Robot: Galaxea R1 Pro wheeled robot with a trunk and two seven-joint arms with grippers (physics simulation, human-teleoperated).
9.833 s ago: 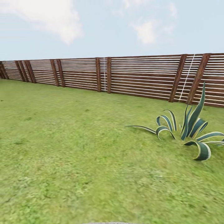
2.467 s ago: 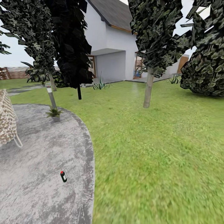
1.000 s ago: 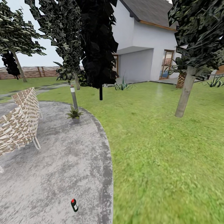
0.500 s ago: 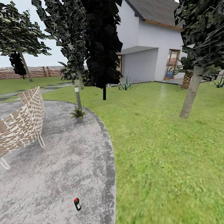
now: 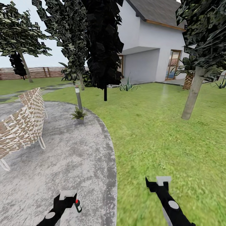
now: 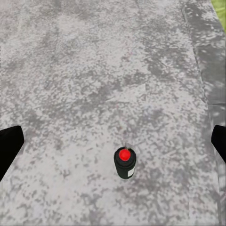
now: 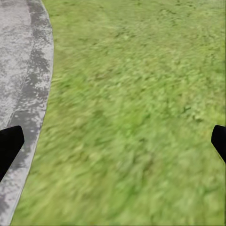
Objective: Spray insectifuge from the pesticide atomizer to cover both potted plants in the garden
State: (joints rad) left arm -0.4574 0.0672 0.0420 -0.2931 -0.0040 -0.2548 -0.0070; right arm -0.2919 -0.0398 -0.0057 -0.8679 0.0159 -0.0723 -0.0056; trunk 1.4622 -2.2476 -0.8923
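We note pesticide atomizer (image 6: 125, 163): small dark bottle w/ red cap, upright on patio (image 5: 62, 163). Left tool (image 6: 113, 141) apart; right tool (image 7: 113, 141) apart over lawn (image 7: 141, 117).

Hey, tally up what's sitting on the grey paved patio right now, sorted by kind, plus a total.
Atomizer with red cap: 1
Small potted plant: 1
Woven chair: 1
Post light, at the patio's edge: 1
Total: 4
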